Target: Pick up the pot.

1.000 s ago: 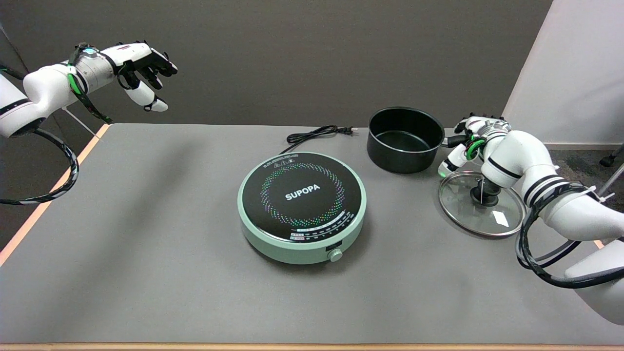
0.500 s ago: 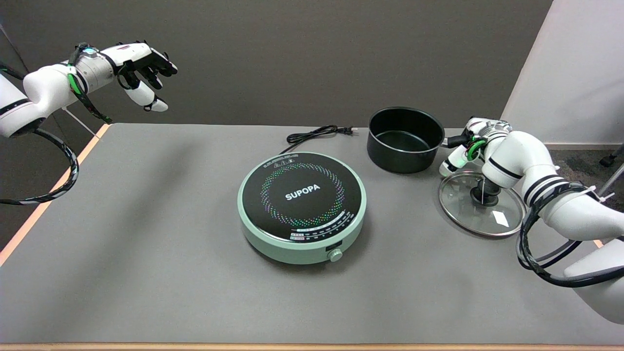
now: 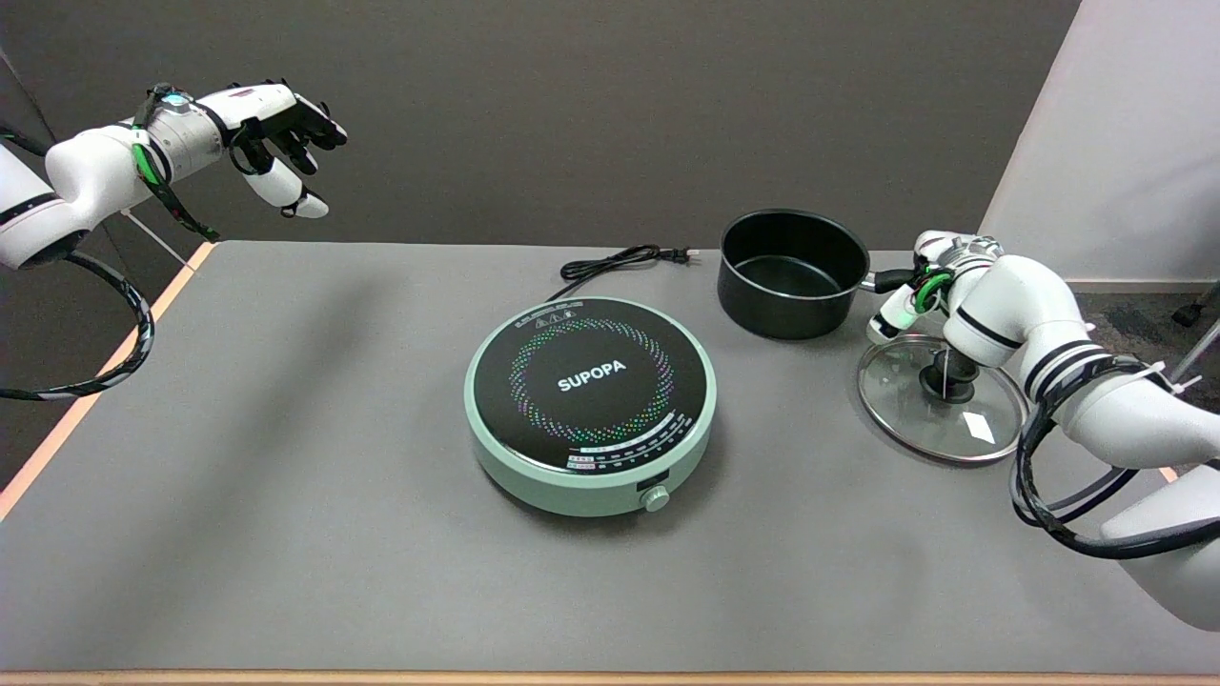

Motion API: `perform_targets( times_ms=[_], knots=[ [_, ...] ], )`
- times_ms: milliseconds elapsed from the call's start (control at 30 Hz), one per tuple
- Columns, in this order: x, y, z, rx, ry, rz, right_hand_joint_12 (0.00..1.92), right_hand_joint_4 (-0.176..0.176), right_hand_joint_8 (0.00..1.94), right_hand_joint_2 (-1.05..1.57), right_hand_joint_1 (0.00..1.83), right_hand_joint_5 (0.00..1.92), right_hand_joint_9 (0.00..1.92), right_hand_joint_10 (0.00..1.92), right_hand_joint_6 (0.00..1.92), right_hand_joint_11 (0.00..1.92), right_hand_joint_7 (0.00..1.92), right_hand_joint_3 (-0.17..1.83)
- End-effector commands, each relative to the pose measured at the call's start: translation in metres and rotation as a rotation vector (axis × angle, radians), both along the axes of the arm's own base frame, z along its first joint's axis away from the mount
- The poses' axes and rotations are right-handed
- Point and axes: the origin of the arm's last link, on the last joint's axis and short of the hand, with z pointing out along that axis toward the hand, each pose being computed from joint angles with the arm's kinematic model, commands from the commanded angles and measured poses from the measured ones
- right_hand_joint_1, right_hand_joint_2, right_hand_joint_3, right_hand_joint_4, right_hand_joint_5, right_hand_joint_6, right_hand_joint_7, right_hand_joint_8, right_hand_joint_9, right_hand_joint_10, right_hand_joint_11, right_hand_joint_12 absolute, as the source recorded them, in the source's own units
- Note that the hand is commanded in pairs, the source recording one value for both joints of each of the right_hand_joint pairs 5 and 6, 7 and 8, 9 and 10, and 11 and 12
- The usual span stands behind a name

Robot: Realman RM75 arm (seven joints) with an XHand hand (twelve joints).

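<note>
A black pot stands empty and upright at the back right of the grey table. Its short black handle points right, into my right hand. The hand's fingers arch over the far end of the handle, while the thumb hangs below it with a small gap. The grip has not closed on the handle, and the pot rests on the table.
The glass lid with a black knob lies just in front of my right hand. A mint-green induction cooker sits mid-table, its black cord trailing behind it. The idle left hand hangs in the air at upper left.
My right hand has shifted slightly at the same height, and its thumb has risen closer to the handle. The pot has stayed where it was.
</note>
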Motion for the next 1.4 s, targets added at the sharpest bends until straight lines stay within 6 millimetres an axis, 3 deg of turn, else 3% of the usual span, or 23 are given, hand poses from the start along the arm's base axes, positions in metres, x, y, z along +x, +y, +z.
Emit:
perform_targets(
  times_ms=[33, 233, 433, 800, 967, 1133, 1400],
  knots=[
    [0.0028, -0.0033, 0.0015, -0.01, -0.007, 0.007, 1.52, -0.096, 1.52, -0.17, 1.08, 1.52, 1.52, 1.52, 1.52, 1.52, 1.52, 1.05],
    [0.0042, -0.0053, 0.0015, -0.014, -0.011, 0.01, 1.62, -0.093, 1.62, 0.05, 1.14, 1.62, 1.62, 1.62, 1.62, 1.62, 1.62, 0.93],
    [0.0027, -0.0056, 0.0017, -0.023, -0.016, 0.006, 1.92, -0.014, 1.92, 0.39, 1.1, 1.92, 1.92, 1.92, 1.92, 1.92, 1.92, 0.78],
    [-0.0018, -0.0069, 0.0014, -0.02, -0.027, 0.002, 1.92, -0.012, 1.92, 0.02, 1.21, 1.92, 1.92, 1.92, 1.92, 1.92, 1.92, 0.89],
    [-0.0025, -0.0072, 0.0017, -0.015, -0.028, 0.002, 1.92, -0.015, 1.92, 0.38, 1.19, 1.92, 1.92, 1.92, 1.92, 1.92, 1.92, 0.72],
    [-0.0015, -0.0074, 0.0032, -0.021, -0.031, 0.005, 1.92, -0.018, 1.92, 0.93, 1.09, 1.92, 1.92, 1.92, 1.92, 1.92, 1.92, 0.51],
    [-0.0012, -0.0077, 0.0052, -0.034, -0.041, 0.011, 1.92, -0.028, 1.92, 1.46, 0.85, 1.92, 1.92, 1.92, 1.92, 1.92, 1.92, 0.64]
  ],
)
